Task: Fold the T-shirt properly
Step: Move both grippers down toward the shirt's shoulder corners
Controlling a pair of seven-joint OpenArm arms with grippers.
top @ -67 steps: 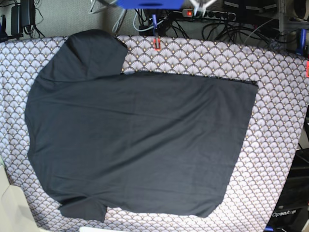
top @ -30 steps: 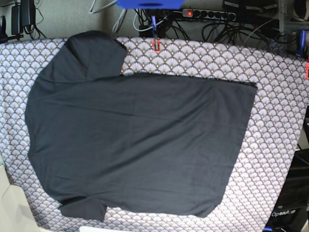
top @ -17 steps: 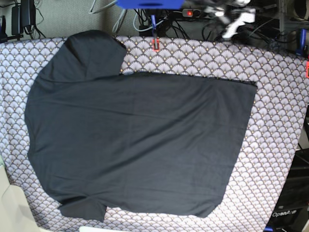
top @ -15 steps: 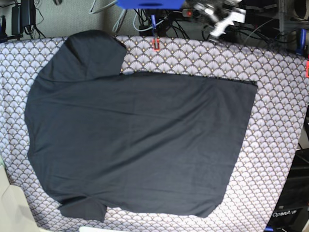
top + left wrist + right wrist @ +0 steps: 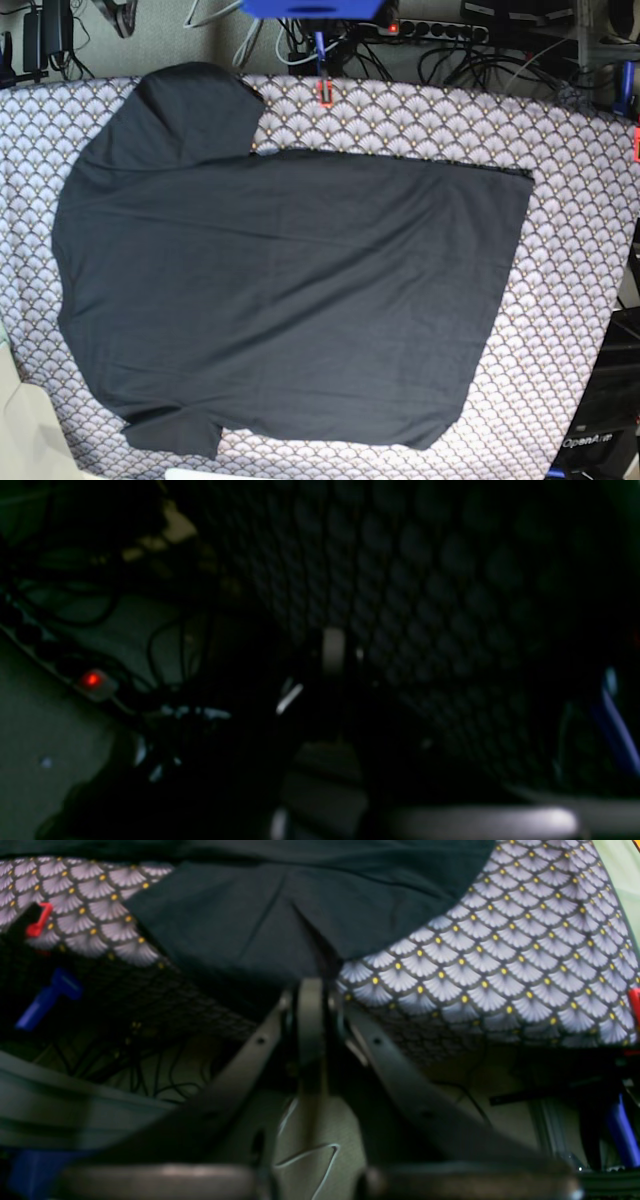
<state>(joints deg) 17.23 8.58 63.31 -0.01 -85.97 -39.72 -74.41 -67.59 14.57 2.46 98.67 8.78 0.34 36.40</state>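
The black T-shirt (image 5: pixel 280 290) lies spread flat on the fan-patterned tablecloth (image 5: pixel 560 300), with one sleeve (image 5: pixel 190 105) at the back left and the other (image 5: pixel 170 432) at the front left. My right gripper (image 5: pixel 311 990) is shut and empty. It hangs beyond the table's back edge and points at the back sleeve (image 5: pixel 280 925) without touching it. A dark part of that arm shows at the top left of the base view (image 5: pixel 118 15). My left gripper (image 5: pixel 333 652) appears shut in a very dark view, low behind the table, facing the hanging cloth (image 5: pixel 450 605).
Red clips (image 5: pixel 325 92) and a blue clamp (image 5: pixel 318 45) hold the cloth at the back edge. Cables and a power strip (image 5: pixel 440 30) lie on the floor behind the table. A pale object (image 5: pixel 25 430) sits at the front left corner.
The left arm, a pale blur at the top right half a second ago, has left the base view. A dark part of the right arm has come in at the top left. The shirt is unmoved.
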